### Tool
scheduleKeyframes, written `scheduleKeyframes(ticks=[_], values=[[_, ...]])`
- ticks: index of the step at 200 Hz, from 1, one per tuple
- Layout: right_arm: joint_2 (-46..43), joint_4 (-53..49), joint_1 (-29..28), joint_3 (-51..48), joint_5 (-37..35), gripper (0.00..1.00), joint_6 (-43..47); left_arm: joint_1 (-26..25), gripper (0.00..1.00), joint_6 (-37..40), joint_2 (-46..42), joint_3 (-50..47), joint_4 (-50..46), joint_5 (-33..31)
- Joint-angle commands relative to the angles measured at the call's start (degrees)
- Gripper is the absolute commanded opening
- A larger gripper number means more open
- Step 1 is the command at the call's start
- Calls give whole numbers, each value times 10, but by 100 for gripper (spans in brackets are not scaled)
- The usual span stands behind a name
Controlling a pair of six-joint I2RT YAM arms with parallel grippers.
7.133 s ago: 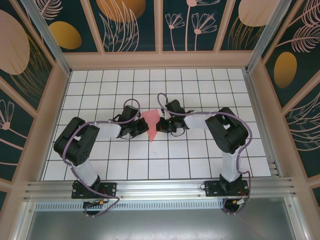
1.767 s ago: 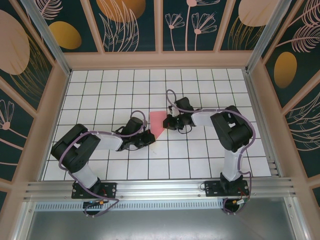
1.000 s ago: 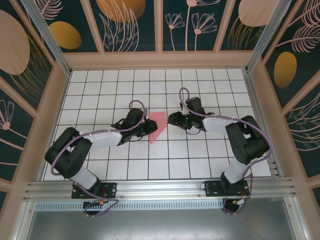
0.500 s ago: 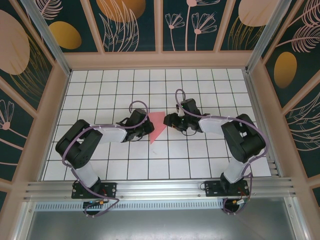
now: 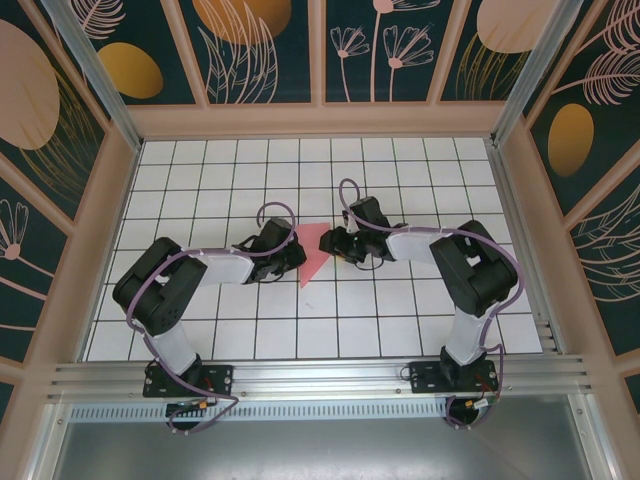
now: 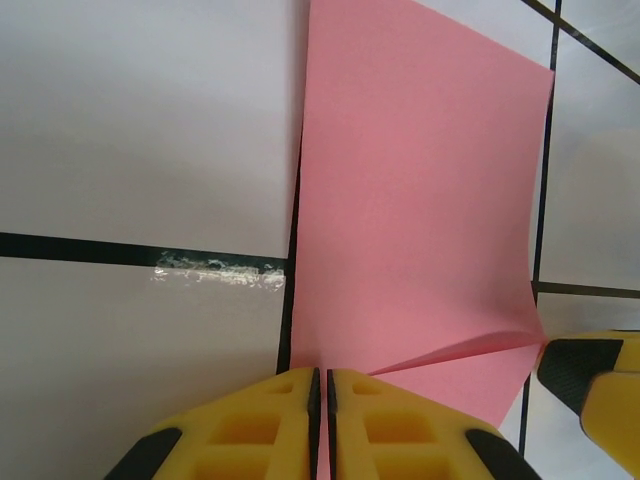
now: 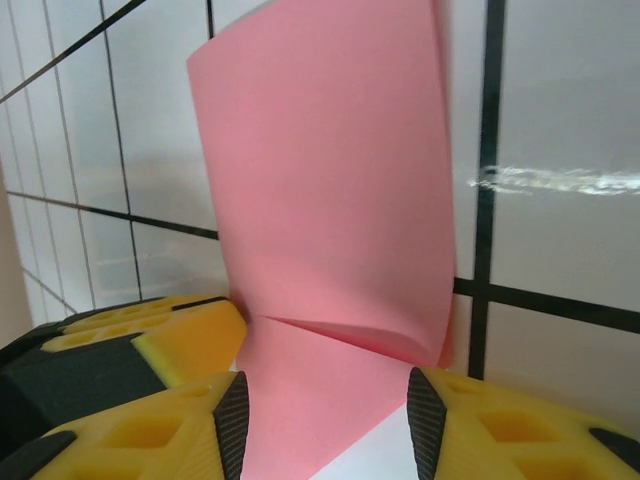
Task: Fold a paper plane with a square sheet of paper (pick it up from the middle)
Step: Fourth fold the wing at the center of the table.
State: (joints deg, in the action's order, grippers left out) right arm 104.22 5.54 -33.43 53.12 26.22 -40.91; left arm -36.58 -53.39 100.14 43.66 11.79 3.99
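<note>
The square sheet of paper (image 5: 315,250) lies folded into a salmon-pink pointed shape at the middle of the tiled table, its tip toward the arms. In the left wrist view the paper (image 6: 420,200) shows a raised fold edge low on the right. My left gripper (image 5: 289,256) (image 6: 320,385) is shut, its tips pressed on the paper's left edge. My right gripper (image 5: 338,245) (image 7: 325,410) is open, its jaws straddling the paper (image 7: 320,180) from the right, with pink lying flat between them. No finished paper plane is seen.
The white grid table (image 5: 230,320) is walled on three sides by patterned panels (image 5: 320,50). A yellow finger of the other gripper (image 7: 190,335) (image 6: 590,380) appears in each wrist view, close across the paper. A scuff marks a grid line (image 6: 215,270).
Over the last second my right gripper slid left, back up to the paper's right edge. My left gripper stayed at the left edge and its jaws closed a little more.
</note>
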Motion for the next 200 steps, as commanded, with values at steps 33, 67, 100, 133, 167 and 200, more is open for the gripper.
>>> scheduleKeyframes(ticks=[33,67,100,133,167,200], values=[[12,-28,-4,20,-31,51,-11,10,13,7,10,-11,-7,1],[20,-20,-9,27,-12,49,-9,12,13,7,8,-13,-5,5],[20,2,-17,27,19,41,-11,12,13,8,10,-14,-3,10],[25,18,-19,23,48,35,-23,13,13,8,6,-14,-1,12],[33,40,-20,13,67,26,-38,14,14,10,-4,-15,-1,12],[41,29,-19,19,54,10,-39,14,16,14,-16,-15,-2,11]])
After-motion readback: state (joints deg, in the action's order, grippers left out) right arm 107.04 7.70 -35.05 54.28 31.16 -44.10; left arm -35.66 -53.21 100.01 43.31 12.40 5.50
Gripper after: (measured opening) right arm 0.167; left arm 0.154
